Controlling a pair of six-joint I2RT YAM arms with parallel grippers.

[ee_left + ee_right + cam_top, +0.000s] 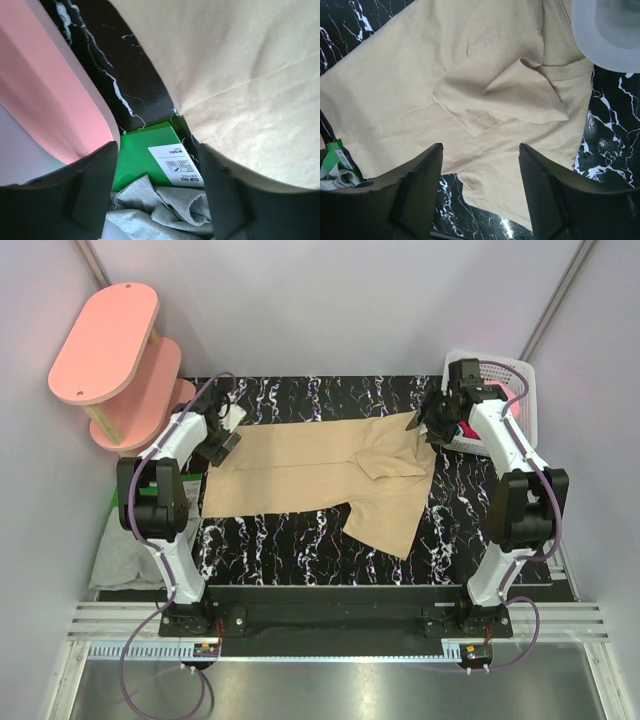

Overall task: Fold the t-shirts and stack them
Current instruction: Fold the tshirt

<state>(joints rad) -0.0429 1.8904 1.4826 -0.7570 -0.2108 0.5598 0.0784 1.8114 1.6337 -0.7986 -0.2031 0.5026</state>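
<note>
A tan t-shirt (320, 475) lies spread across the black marbled table (300, 545), with one sleeve folded in over its body (505, 92) and its right side hanging toward the near edge. My left gripper (228, 430) hovers open over the shirt's left end, with nothing between its fingers (157, 147). My right gripper (430, 425) stands open above the right end, and its jaws (480, 147) are empty over the cloth. A grey t-shirt (125, 555) lies folded on the table's left end (160, 210).
A pink three-tier oval shelf (105, 340) stands at the back left, close to the left gripper (50, 90). A white basket (505, 380) sits at the back right, with a bit of magenta cloth (466, 430) in it. A green clip-file box (150, 155) lies by the grey shirt.
</note>
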